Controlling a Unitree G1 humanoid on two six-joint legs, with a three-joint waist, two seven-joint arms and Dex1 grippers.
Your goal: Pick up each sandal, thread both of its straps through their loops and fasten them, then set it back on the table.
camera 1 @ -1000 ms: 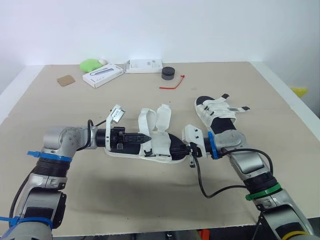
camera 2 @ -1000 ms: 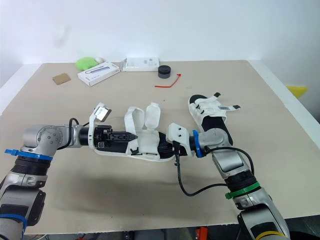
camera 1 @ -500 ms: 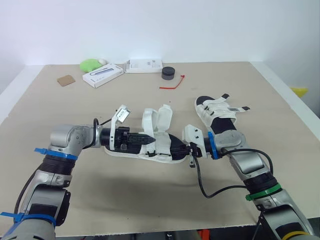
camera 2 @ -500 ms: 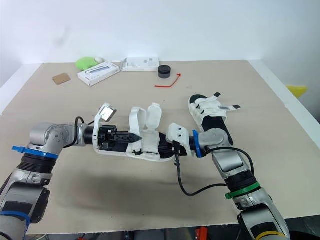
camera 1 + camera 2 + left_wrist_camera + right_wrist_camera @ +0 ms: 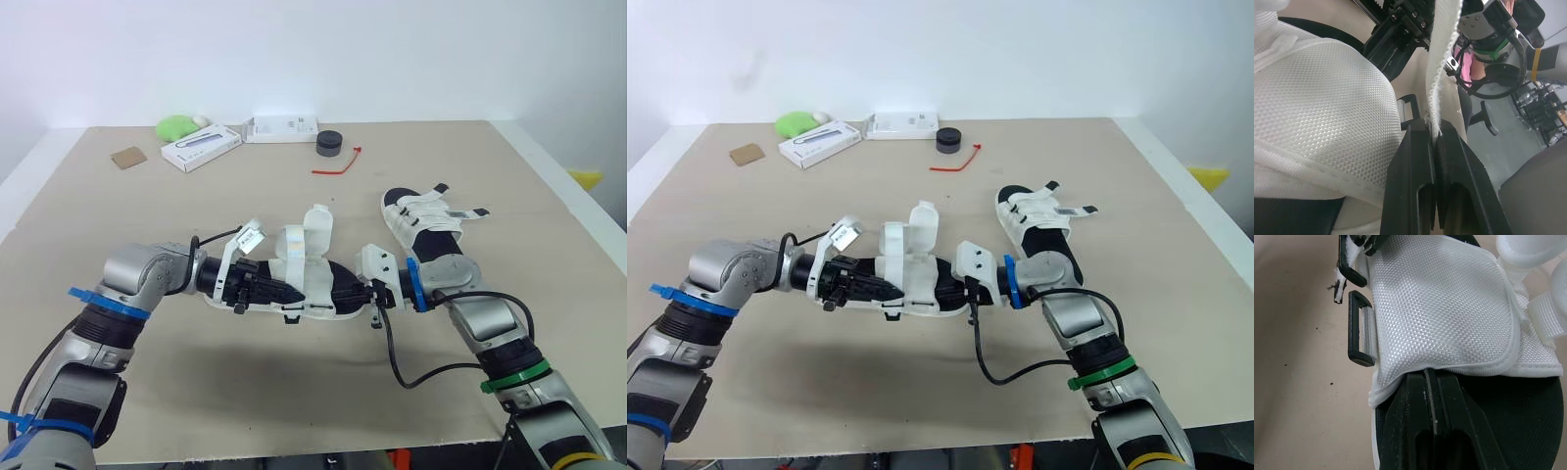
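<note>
A white-strapped, black-soled sandal (image 5: 318, 282) lies mid-table between my two grippers. My left gripper (image 5: 286, 293) is at its near side, shut on a white strap (image 5: 1444, 68) that runs up between the fingers, beside a black loop (image 5: 1409, 108). A second strap flap (image 5: 318, 227) stands upright. My right gripper (image 5: 366, 290) is shut on the edge of the sandal's white woven side panel (image 5: 1440, 308), with another black loop (image 5: 1358, 328) just beside it. The other sandal (image 5: 423, 217) rests further back on the right, behind my right forearm.
Along the far edge of the table (image 5: 147, 392) sit a green object (image 5: 176, 126), two white boxes (image 5: 201, 148) (image 5: 282, 127), a black round item (image 5: 330, 144), a red tie (image 5: 338, 164) and a cardboard scrap (image 5: 128, 157).
My left gripper has moved right and down along the sandal, drawing one strap over the top toward the near side. The right gripper and the other sandal have stayed put.
</note>
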